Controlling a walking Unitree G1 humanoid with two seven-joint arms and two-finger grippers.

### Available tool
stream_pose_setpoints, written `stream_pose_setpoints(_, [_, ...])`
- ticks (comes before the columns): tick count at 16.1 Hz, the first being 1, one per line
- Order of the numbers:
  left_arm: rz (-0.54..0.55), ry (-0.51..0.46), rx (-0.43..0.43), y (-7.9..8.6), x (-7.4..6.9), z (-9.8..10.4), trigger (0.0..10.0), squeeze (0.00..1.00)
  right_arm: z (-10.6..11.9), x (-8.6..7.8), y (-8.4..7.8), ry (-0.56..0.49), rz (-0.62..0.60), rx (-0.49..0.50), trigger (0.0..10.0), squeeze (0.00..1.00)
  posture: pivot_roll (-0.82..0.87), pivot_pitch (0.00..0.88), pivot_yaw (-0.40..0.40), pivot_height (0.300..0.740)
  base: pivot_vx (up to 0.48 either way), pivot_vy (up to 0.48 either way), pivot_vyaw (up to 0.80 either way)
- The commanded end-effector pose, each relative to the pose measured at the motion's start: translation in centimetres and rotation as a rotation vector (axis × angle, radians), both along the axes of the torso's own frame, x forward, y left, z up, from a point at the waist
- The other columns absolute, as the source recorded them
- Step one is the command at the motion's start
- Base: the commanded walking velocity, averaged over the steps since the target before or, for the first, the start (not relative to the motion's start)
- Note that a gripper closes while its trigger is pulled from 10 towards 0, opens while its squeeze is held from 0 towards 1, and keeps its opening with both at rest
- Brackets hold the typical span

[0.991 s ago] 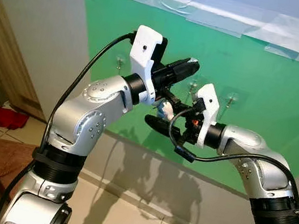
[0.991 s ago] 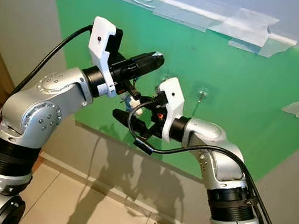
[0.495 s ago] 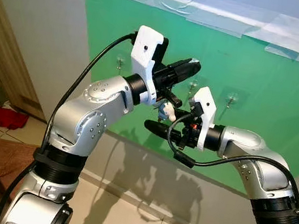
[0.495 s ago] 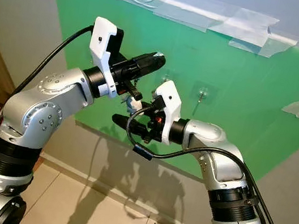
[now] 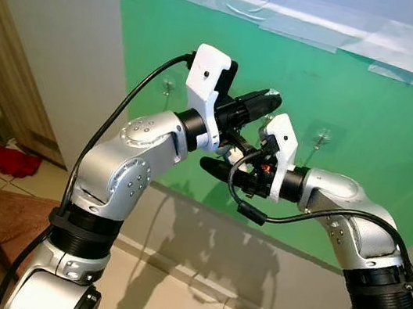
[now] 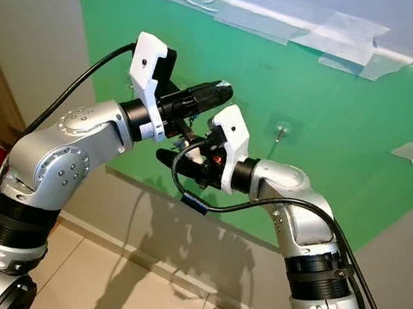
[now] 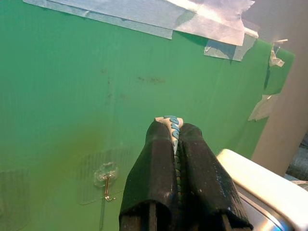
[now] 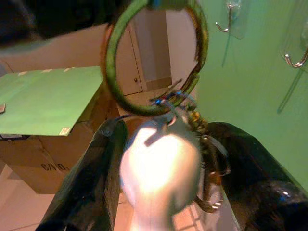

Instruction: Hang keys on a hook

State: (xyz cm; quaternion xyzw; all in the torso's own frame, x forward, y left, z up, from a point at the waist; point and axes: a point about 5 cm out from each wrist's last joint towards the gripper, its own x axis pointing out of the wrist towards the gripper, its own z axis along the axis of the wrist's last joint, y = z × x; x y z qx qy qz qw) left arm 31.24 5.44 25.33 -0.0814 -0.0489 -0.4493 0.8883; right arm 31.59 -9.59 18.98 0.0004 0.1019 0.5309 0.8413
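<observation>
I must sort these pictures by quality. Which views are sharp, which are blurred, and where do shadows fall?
Left eye view: sharp; both arms cast dark shadows on the wall below the green board. Left wrist view: the left gripper is fairly sharp, the hook soft. Right wrist view: the white key fob is close, overexposed and out of focus; the ring is also blurred.

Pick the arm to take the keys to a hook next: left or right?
Left, likely. The left gripper is shut on the key ring and points at the green board near a hook. The right gripper is open below it.
</observation>
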Motion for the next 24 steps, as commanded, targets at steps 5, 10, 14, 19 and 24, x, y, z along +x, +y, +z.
stream_pose_setpoints(5, [-0.018, -0.022, 0.013, -0.2, -0.3, 0.3, 0.0, 0.0, 0.8, 0.4, -0.2, -0.031, -0.028, 0.013, 0.0, 0.0, -0.03, 0.0, 0.011, 0.74, 0.0, 0.0, 0.0])
stream_pose_setpoints(10, [-0.007, -0.035, 0.04, -0.2, -0.2, 0.2, 0.0, 0.0, 1.5, 0.5, 0.1, -0.051, -0.014, 0.018, 0.0, 0.0, -0.03, 0.0, 0.005, 0.74, 0.0, 0.0, 0.0])
stream_pose_setpoints(14, [0.009, -0.051, 0.062, 0.0, 0.0, 0.2, 0.0, 0.0, 1.6, 0.6, 0.0, -0.056, -0.019, 0.025, 0.0, 0.0, -0.03, 0.0, 0.004, 0.74, 0.0, 0.0, 0.0])
stream_pose_setpoints(19, [0.031, -0.055, 0.067, 0.2, 0.2, 0.3, 0.0, 0.0, 1.5, 0.4, 0.1, -0.051, -0.017, 0.037, 0.0, 0.0, -0.03, 0.0, 0.005, 0.74, 0.0, 0.0, 0.0])
stream_pose_setpoints(24, [0.127, -0.069, 0.073, 1.0, 1.0, 0.5, 10.0, 1.0, 1.5, 0.4, 0.1, -0.049, -0.013, 0.035, 0.0, 0.0, -0.03, 0.0, 0.002, 0.74, 0.0, 0.0, 0.0])
